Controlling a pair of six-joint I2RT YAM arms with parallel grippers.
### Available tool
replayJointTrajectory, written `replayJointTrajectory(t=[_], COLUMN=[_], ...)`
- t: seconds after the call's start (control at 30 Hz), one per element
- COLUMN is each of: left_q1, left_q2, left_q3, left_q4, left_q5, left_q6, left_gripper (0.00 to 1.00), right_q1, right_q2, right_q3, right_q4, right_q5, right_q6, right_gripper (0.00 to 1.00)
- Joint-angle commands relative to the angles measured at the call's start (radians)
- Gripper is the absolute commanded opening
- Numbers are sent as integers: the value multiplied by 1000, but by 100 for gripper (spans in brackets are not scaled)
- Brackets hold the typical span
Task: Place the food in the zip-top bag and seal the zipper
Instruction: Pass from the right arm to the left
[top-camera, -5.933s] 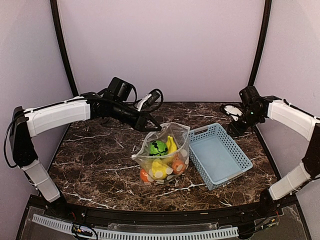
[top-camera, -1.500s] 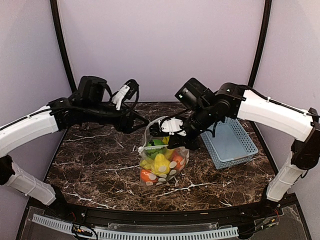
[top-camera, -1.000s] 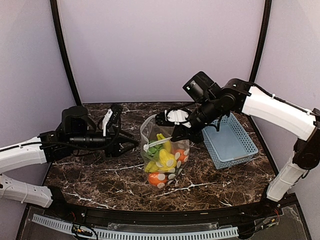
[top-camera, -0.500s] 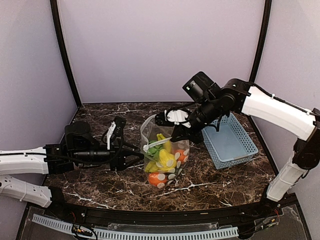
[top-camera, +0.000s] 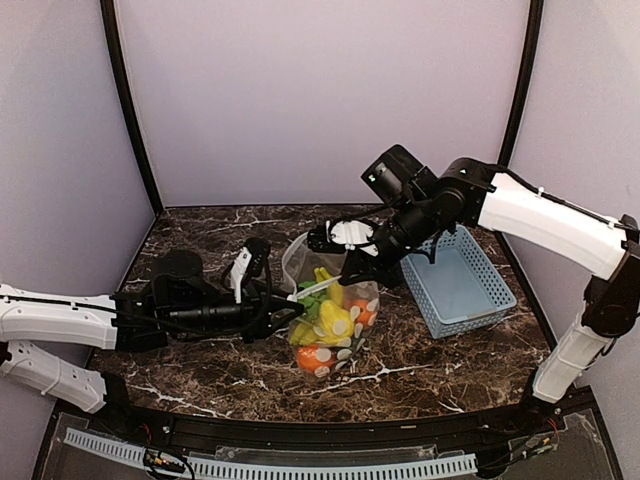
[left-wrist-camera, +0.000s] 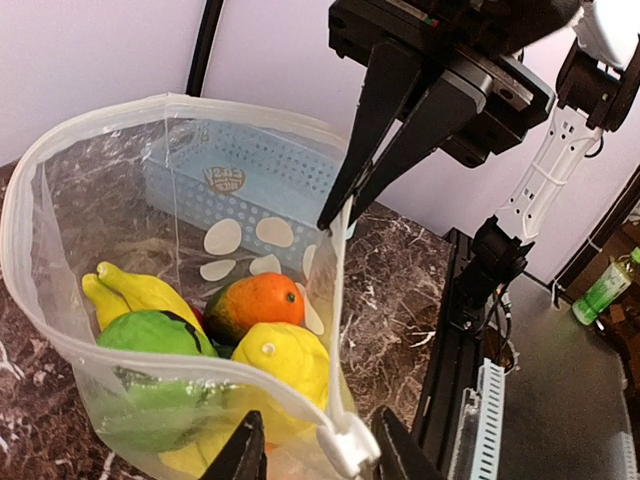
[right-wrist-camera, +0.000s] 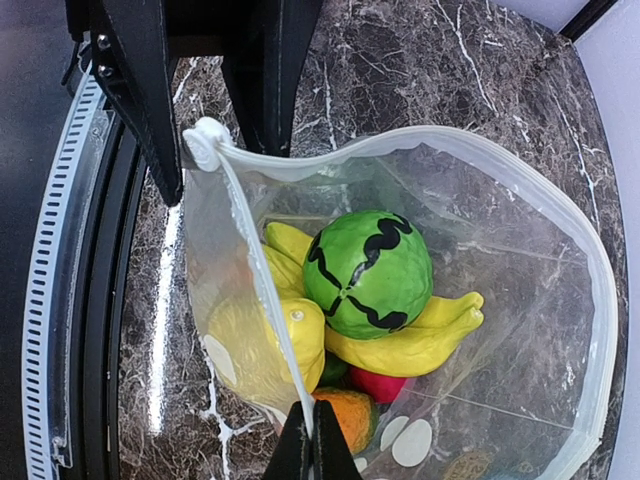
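Note:
The zip-top bag (top-camera: 328, 318) stands open on the marble table with the food inside. In the right wrist view I see a green striped ball (right-wrist-camera: 368, 272), yellow bananas (right-wrist-camera: 425, 335), a yellow piece (right-wrist-camera: 265, 345), a red piece (right-wrist-camera: 378, 386) and an orange ball (right-wrist-camera: 348, 415). My right gripper (right-wrist-camera: 308, 440) is shut on the bag's rim and holds it up; it also shows in the top view (top-camera: 347, 270). My left gripper (left-wrist-camera: 320, 455) is open, high at the bag's left corner, its fingers either side of the zipper's white end tab (left-wrist-camera: 350, 447). The zipper (left-wrist-camera: 175, 365) is unsealed.
A light-blue slotted basket (top-camera: 457, 290) stands right of the bag, under my right arm. The table's front edge with a black rail (top-camera: 300, 440) is near. Black frame posts (top-camera: 125, 100) stand at the back corners.
My left arm has swung from the bag's far side and reached in to the bag's left corner. My right gripper keeps hold of the rim.

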Motion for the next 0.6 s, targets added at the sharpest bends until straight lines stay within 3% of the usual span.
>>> replayJointTrajectory(t=[0.0, 0.27, 0.43, 0.57], left_q1=[-7, -7, -7, -6], left_q2=[35, 44, 25, 20], left_q3=[7, 18, 24, 58], left_q4=[84, 62, 39, -26], left_q5=[-43, -95, -127, -154], left_q6=[31, 70, 132, 201], left_gripper=[33, 16, 6, 2], right_q1=[-6, -10, -53, -178], right_q2=[24, 24, 7, -21], right_q3=[43, 44, 62, 117], right_q4=[23, 23, 21, 21], right_q5=[-30, -32, -50, -155], right_q6=[13, 21, 30, 65], right_gripper=[0, 1, 23, 34])
